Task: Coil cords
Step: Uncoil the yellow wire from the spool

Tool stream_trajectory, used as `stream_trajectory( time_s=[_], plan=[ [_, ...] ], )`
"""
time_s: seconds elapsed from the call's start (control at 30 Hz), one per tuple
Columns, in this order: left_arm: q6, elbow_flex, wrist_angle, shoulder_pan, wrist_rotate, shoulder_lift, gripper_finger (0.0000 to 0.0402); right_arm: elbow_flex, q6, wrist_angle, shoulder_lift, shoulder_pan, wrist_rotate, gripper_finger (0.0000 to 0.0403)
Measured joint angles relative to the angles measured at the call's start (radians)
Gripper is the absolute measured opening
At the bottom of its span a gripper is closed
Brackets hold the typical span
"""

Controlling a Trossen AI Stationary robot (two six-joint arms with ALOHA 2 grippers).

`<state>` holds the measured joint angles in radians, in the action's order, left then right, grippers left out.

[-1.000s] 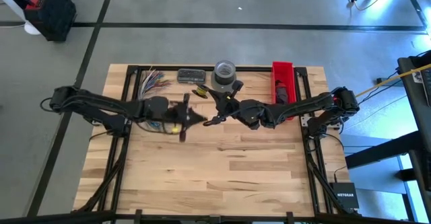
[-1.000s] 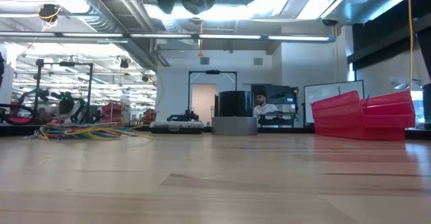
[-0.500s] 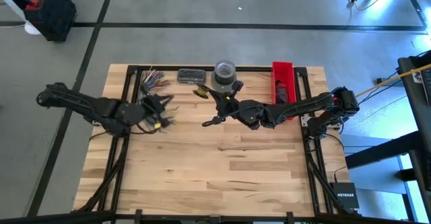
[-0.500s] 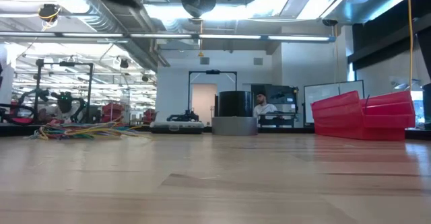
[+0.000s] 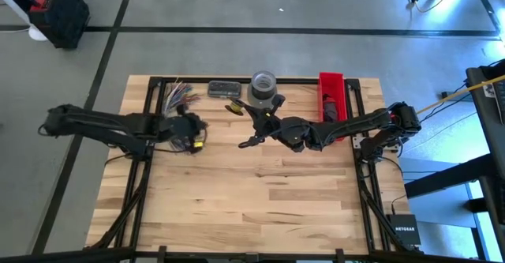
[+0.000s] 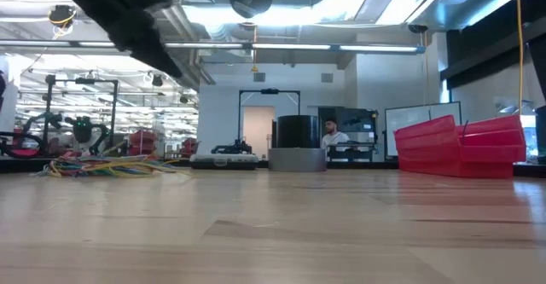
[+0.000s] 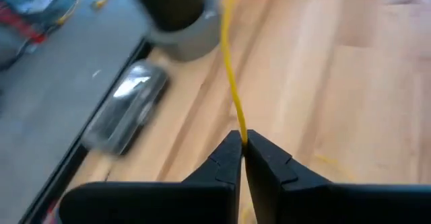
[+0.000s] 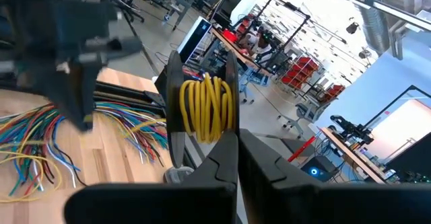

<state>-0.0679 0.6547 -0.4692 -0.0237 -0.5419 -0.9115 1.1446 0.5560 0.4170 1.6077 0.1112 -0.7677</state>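
The left gripper (image 7: 241,158) is pinched closed on a single yellow wire (image 7: 231,76), which runs taut from between its fingertips away over the wooden table (image 5: 260,200). From above, this gripper (image 5: 195,140) sits toward the table's left side, near the back, raised off the surface, with a bit of yellow showing at its tip. The right gripper (image 8: 237,158) is also closed, its two fingers pressed together on the edge of a black spool of yellow wire that stands up just above the fingertips. In the overhead picture this gripper (image 5: 246,143) is held over the middle of the table's back half, well apart from the left one. The remaining cords (image 5: 180,94) lie in a loose, multicoloured fan of red, green, white and yellow at the back left corner of the table; at table height they show as a flat tangle (image 6: 111,166) on the wood, and the right wrist camera sees them spread out below the left arm (image 8: 74,62). Along the back edge stand a flat dark case (image 5: 224,88), a grey tape roll (image 5: 263,82) and, farther right, a red bin (image 5: 331,97). In the room beyond the table a person (image 6: 331,136) sits at a desk.
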Motion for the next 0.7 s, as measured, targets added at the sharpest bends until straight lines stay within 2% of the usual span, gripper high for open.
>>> stream_trajectory(
  time_s=[0.07, 0.2, 0.4, 0.57, 0.7],
  plan=[
    [0.059, -0.005, 0.08, 0.021, 0.041, -0.049, 0.001, 0.0, 0.0, 0.0, 0.0, 0.0, 0.0, 0.0005],
    [0.093, -0.006, 0.187, 0.047, 0.044, -0.138, 0.0022, 0.0, 0.0, -0.001, 0.0, 0.0, 0.0, 0.0005],
    [0.076, 0.001, 0.177, 0.053, 0.044, -0.188, 0.0091, 0.0, 0.001, -0.001, 0.0, 0.0, 0.0, 0.0005],
    [0.015, 0.108, 0.015, 0.032, 0.089, -0.169, 0.015, 0.0, 0.005, -0.006, 0.0, 0.0, -0.002, 0.0005],
    [0.028, 0.148, 0.07, 0.001, 0.091, -0.139, 0.0172, 0.0, 0.006, -0.01, 0.0, 0.0, -0.009, 0.0005]
  ],
)
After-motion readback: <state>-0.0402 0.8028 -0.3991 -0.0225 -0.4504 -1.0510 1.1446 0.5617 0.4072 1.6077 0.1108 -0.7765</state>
